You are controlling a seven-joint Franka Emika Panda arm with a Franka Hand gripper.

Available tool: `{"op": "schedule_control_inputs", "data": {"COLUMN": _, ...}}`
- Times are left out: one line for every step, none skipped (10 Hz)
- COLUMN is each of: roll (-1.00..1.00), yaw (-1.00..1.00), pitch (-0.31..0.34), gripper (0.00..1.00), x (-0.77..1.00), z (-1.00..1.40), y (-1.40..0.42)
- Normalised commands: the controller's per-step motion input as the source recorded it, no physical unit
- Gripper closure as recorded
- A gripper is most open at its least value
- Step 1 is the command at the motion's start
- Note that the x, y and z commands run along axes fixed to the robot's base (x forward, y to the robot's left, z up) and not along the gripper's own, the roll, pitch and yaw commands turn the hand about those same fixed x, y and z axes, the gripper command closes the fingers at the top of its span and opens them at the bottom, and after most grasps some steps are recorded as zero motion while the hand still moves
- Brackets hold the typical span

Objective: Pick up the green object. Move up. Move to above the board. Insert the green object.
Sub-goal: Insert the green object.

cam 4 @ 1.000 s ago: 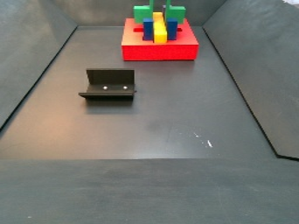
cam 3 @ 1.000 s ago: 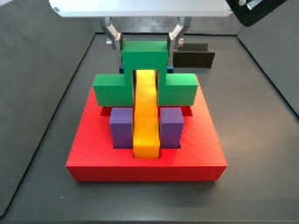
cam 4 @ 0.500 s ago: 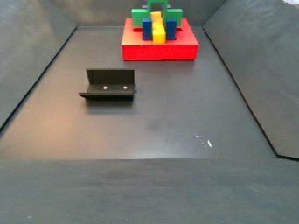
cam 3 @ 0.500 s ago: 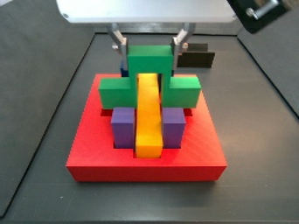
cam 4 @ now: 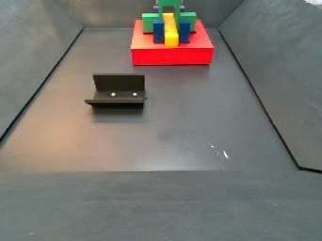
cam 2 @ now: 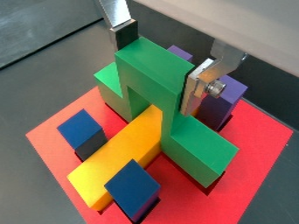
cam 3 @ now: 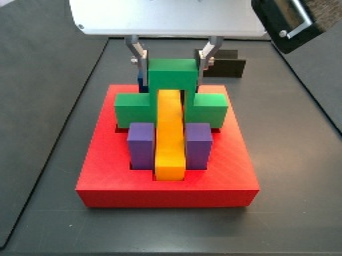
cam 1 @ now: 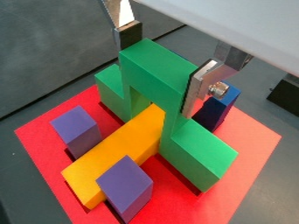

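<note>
The green object (cam 3: 171,78) is held just above the red board (cam 3: 160,190), its centre cube arched over the yellow bar (cam 3: 167,135) and its legs down on either side. It shows in both wrist views (cam 1: 197,153) (cam 2: 193,149) and, small, at the far end in a side view (cam 4: 168,13). My gripper (cam 3: 171,62) is directly over it, fingers (cam 1: 204,92) against the sides of the centre cube, shut on it. It also shows in both wrist views (cam 1: 163,70) (cam 2: 159,68).
Purple blocks (cam 3: 139,145) and blue blocks (cam 2: 84,131) sit in the board beside the yellow bar. The fixture (cam 4: 116,91) stands on the dark floor away from the board, and shows behind the board in a side view (cam 3: 225,66). Dark walls bound the floor.
The gripper has come down with the green object, lowering its arch over the yellow bar and its legs towards the board.
</note>
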Motion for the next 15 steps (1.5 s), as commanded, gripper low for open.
{"op": "schedule_control_inputs", "data": {"roll": -0.04, "yaw": 0.0, "pitch": -0.026, "gripper": 1.0, "x": 0.08, "z": -0.09, "y": 0.0}}
{"op": "schedule_control_inputs", "data": {"roll": -0.07, "yaw": 0.01, "pitch": -0.069, "gripper": 1.0, "x": 0.1, "z": -0.11, "y": 0.0}}
{"op": "schedule_control_inputs", "data": {"roll": -0.06, "yaw": 0.0, "pitch": -0.071, "gripper": 1.0, "x": 0.06, "z": -0.13, "y": 0.0}}
{"op": "schedule_control_inputs", "data": {"roll": -0.02, "yaw": 0.0, "pitch": -0.06, "gripper": 1.0, "x": 0.06, "z": -0.17, "y": 0.0}}
{"op": "schedule_control_inputs", "data": {"roll": 0.0, "yaw": 0.0, "pitch": -0.054, "gripper": 1.0, "x": 0.13, "z": -0.22, "y": 0.05}}
{"op": "schedule_control_inputs", "data": {"roll": 0.0, "yaw": 0.0, "pitch": -0.067, "gripper": 1.0, "x": 0.16, "z": -0.26, "y": 0.0}}
{"op": "schedule_control_inputs", "data": {"roll": -0.03, "yaw": -0.03, "pitch": -0.117, "gripper": 1.0, "x": 0.15, "z": -0.29, "y": 0.0}}
{"op": "schedule_control_inputs", "data": {"roll": -0.1, "yaw": -0.04, "pitch": -0.111, "gripper": 1.0, "x": 0.01, "z": -0.2, "y": 0.0}}
{"op": "schedule_control_inputs", "data": {"roll": -0.13, "yaw": 0.0, "pitch": -0.096, "gripper": 1.0, "x": -0.05, "z": -0.06, "y": 0.07}}
{"op": "schedule_control_inputs", "data": {"roll": -0.1, "yaw": 0.0, "pitch": -0.076, "gripper": 1.0, "x": -0.1, "z": -0.02, "y": 0.08}}
{"op": "schedule_control_inputs", "data": {"roll": -0.07, "yaw": 0.0, "pitch": -0.063, "gripper": 1.0, "x": -0.15, "z": -0.02, "y": 0.08}}
{"op": "schedule_control_inputs", "data": {"roll": -0.08, "yaw": -0.01, "pitch": -0.073, "gripper": 1.0, "x": -0.18, "z": -0.02, "y": 0.05}}
{"op": "schedule_control_inputs", "data": {"roll": -0.11, "yaw": -0.02, "pitch": -0.094, "gripper": 1.0, "x": -0.19, "z": -0.03, "y": 0.05}}
{"op": "schedule_control_inputs", "data": {"roll": -0.14, "yaw": -0.01, "pitch": -0.12, "gripper": 1.0, "x": -0.11, "z": -0.03, "y": 0.01}}
{"op": "schedule_control_inputs", "data": {"roll": -0.09, "yaw": 0.0, "pitch": -0.114, "gripper": 1.0, "x": 0.0, "z": -0.04, "y": 0.0}}
